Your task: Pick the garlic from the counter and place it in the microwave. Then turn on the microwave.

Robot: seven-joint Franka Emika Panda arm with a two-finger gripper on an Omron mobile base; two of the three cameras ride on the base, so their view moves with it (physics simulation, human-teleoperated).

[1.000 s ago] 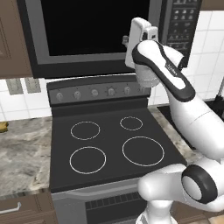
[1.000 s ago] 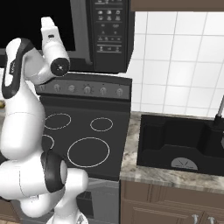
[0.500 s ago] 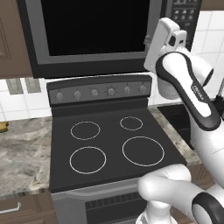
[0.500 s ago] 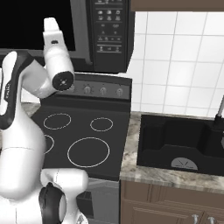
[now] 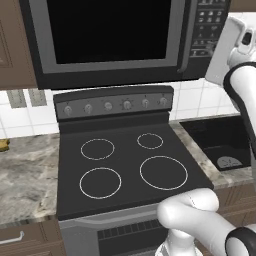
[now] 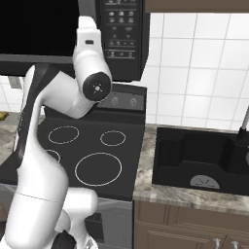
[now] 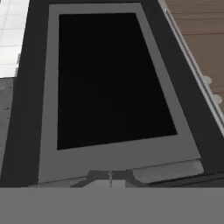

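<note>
The microwave [image 5: 110, 72] hangs above the stove with its door closed, its dark window [image 7: 109, 78] facing my hand. My gripper [image 7: 110, 176] is shut with nothing between its fingers. The white hand [image 5: 231, 47] is raised in front of the microwave's right side, just right of the bar handle [image 5: 185, 35] and level with the button panel [image 6: 121, 24]. In the right base view the hand [image 6: 90, 41] covers the door's right edge beside the panel. The counter [image 5: 25, 170] runs left of the stove. The garlic is out of view.
A black stovetop [image 5: 125, 165] with white rings lies below the microwave. A black sink [image 6: 204, 160] is set into the counter to its right. A small yellow-brown block [image 5: 3, 145] sits at the counter's far left edge. White tiles cover the wall.
My arm has swung to the right across the microwave's front, from the middle of the door to its handle and button panel side. The gripper has stayed shut.
</note>
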